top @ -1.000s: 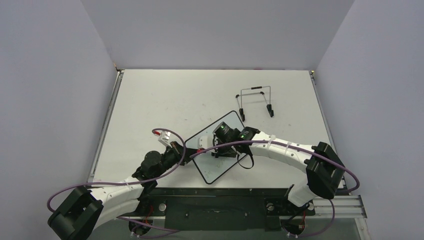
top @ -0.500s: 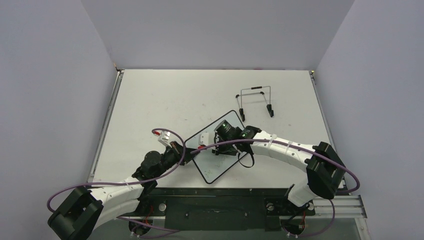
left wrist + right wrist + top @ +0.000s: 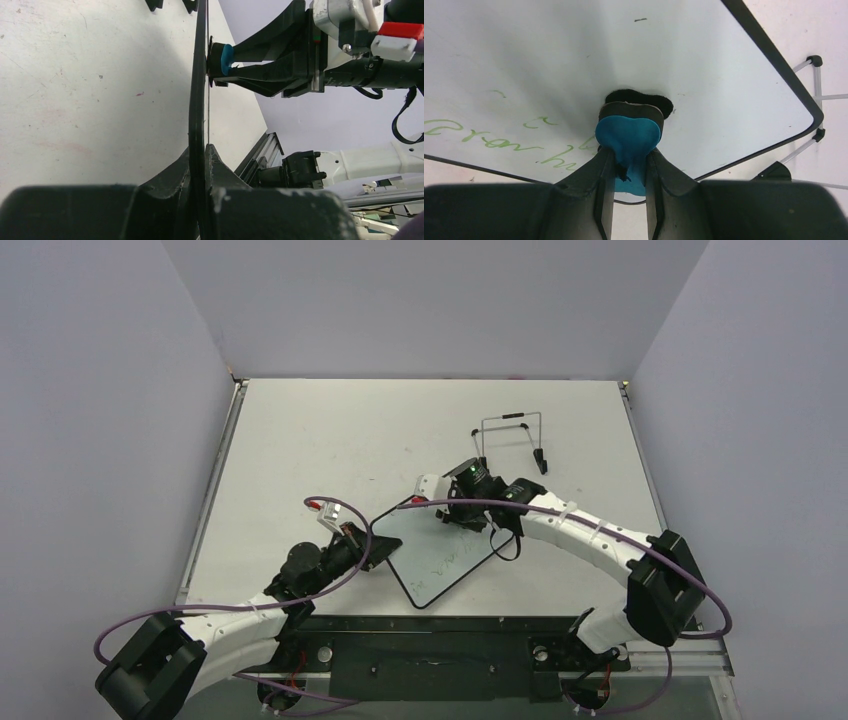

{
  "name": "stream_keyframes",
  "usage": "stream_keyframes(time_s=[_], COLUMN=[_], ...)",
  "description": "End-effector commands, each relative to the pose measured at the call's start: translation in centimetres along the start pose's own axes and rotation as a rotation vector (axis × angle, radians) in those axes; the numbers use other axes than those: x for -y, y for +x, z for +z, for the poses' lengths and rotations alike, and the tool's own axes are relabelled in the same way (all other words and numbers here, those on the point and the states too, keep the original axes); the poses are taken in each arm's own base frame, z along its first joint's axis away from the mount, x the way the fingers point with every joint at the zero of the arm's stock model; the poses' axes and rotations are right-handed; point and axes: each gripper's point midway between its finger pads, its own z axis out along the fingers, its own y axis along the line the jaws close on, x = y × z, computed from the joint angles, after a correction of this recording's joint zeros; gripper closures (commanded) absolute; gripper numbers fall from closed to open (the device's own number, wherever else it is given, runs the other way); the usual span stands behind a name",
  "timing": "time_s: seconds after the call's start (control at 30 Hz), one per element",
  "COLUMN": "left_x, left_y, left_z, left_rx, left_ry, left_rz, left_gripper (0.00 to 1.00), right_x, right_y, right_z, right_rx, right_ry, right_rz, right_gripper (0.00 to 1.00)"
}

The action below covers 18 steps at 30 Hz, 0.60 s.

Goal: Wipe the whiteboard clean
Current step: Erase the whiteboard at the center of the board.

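Note:
The whiteboard (image 3: 440,562) lies tilted near the table's front edge, and faint green handwriting (image 3: 499,142) shows on it in the right wrist view. My left gripper (image 3: 366,546) is shut on the board's left edge; the left wrist view shows the board edge-on (image 3: 199,75) between the jaws (image 3: 202,156). My right gripper (image 3: 460,512) is shut on the blue-black eraser (image 3: 629,131) and presses its black pad onto the board (image 3: 574,50) near the far corner. The eraser also shows in the left wrist view (image 3: 226,55).
A wire stand with black feet (image 3: 512,445) sits on the white table (image 3: 330,440) just beyond the board, and its feet show in the right wrist view (image 3: 818,134). Grey walls enclose three sides. A metal rail (image 3: 440,650) runs along the front edge.
My right gripper has slid the eraser from the board's middle toward its far right corner, uncovering the middle of the board. The left gripper still holds the edge.

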Motion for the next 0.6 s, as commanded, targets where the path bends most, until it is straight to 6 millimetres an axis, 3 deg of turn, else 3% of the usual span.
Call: stream_keyframes(time_s=[0.0, 0.17, 0.3, 0.37, 0.53, 0.57], left_x=[6.9, 6.8, 6.8, 6.8, 6.7, 6.7], left_y=[-3.5, -3.5, -3.5, -3.6, -3.5, -3.5], left_z=[0.2, 0.2, 0.2, 0.1, 0.1, 0.1], left_rx=[0.105, 0.106, 0.108, 0.110, 0.108, 0.106], left_ry=[0.241, 0.238, 0.236, 0.235, 0.234, 0.232], left_rz=[0.013, 0.012, 0.012, 0.013, 0.020, 0.020], left_gripper=[1.00, 1.00, 1.00, 1.00, 1.00, 1.00], right_x=[-1.4, -7.1, -9.2, -8.2, -0.7, -0.1], right_y=[-1.1, -1.4, -1.5, -1.5, -1.2, -1.3], right_z=[-0.1, 0.1, 0.1, 0.6, 0.6, 0.4], right_rx=[0.047, 0.018, -0.002, -0.029, -0.069, -0.062], right_ry=[-0.059, -0.220, -0.268, -0.203, 0.107, 0.129], right_rz=[-0.037, -0.252, -0.339, -0.334, -0.146, -0.112], right_gripper=[1.00, 1.00, 1.00, 1.00, 1.00, 1.00])
